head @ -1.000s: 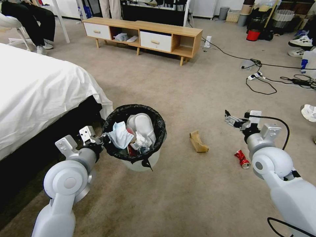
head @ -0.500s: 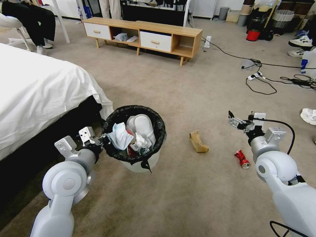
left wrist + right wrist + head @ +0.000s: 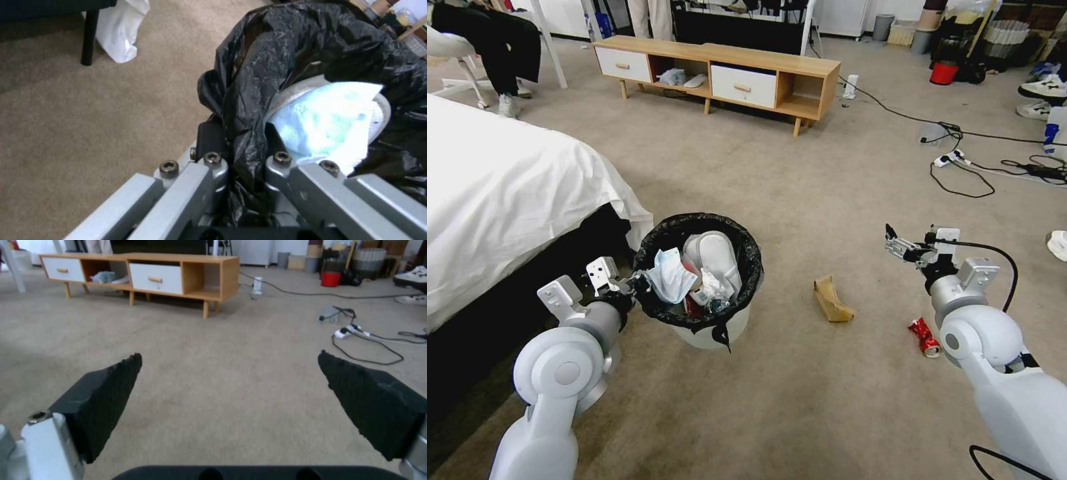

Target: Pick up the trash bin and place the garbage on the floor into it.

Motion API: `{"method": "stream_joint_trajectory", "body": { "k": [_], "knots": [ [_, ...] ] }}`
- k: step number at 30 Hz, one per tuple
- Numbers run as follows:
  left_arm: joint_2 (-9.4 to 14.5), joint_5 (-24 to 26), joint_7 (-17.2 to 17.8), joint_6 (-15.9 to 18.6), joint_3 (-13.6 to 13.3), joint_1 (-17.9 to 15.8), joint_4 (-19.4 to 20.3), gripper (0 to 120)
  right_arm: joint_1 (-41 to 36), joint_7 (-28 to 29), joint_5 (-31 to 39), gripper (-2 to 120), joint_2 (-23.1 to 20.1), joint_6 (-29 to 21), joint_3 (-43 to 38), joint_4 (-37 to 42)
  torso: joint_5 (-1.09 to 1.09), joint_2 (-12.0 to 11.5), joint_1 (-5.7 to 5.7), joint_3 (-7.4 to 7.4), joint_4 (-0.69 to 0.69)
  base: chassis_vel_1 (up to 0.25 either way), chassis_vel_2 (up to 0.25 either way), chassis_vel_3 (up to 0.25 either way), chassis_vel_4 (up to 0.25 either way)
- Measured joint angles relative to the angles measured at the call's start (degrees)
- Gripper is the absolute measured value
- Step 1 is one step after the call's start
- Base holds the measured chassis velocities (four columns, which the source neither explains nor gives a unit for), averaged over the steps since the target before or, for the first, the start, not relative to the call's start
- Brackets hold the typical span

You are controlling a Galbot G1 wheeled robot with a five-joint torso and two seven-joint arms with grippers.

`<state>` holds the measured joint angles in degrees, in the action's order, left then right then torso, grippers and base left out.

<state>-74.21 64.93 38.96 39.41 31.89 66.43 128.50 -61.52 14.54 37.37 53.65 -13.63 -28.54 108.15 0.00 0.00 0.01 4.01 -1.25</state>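
Observation:
The trash bin [image 3: 710, 332] is white with a black liner [image 3: 311, 43] over its rim, and it stands beside the bed corner. My left gripper [image 3: 635, 283] is shut on the near-left rim, its fingers [image 3: 209, 166] pinching the liner. Inside the bin lie a pale blue face mask [image 3: 668, 275], white tissues and other litter. On the floor [image 3: 800, 200], garbage lies to the right of the bin: a torn brown cardboard piece [image 3: 831, 301] and a crushed red can [image 3: 924, 337]. My right gripper [image 3: 894, 243] hovers open above the carpet, beyond the can, its pads [image 3: 106, 386] wide apart.
The white bed [image 3: 507, 193] fills the left side. A low wooden cabinet [image 3: 720, 67] stands ahead. Cables and a power strip [image 3: 950, 159] lie at the right, with a white sneaker [image 3: 1057, 243] at the edge. A red bucket [image 3: 944, 72] stands far back.
The whole picture has shifted a little, so the camera moved. My right arm stayed almost still. The left gripper keeps its hold on the bin rim.

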Motion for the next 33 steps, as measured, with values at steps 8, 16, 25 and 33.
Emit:
{"method": "stream_joint_trajectory", "body": {
  "k": [8, 16, 25, 33],
  "knots": [
    [-0.1, -0.1, 0.0, 0.0, 0.1, 0.1, 0.0, 4, 0.4, -0.3, -0.3, 100, 0.2, 0.6, 0.5, -0.2, 0.00, 0.0, -0.01, -0.02, 0.00, 0.000, 0.000, 0.000, 0.000],
    [-0.3, -0.2, 0.0, 0.0, 0.1, 0.3, 0.0, 4, 0.9, -0.4, -0.5, 100, 0.5, 0.6, 1.0, -0.4, 0.00, 0.0, 0.00, -0.01, 0.01, 0.000, 0.000, 0.000, 0.000],
    [-0.3, -0.2, 0.0, 0.0, 0.1, 0.3, 0.2, 4, 1.2, -0.4, -0.6, 100, 0.6, 0.0, 1.4, -0.3, 0.00, 0.0, 0.00, -0.02, 0.00, 0.000, 0.000, 0.000, 0.000],
    [-0.3, -0.2, 0.0, 0.0, 0.1, 0.3, 0.2, 4, 1.2, -0.4, -0.7, 100, 0.7, 0.1, 1.4, -0.4, 0.00, 0.0, -0.01, -0.02, 0.00, -0.075, 0.065, 0.068, -0.077]
  ]
}}
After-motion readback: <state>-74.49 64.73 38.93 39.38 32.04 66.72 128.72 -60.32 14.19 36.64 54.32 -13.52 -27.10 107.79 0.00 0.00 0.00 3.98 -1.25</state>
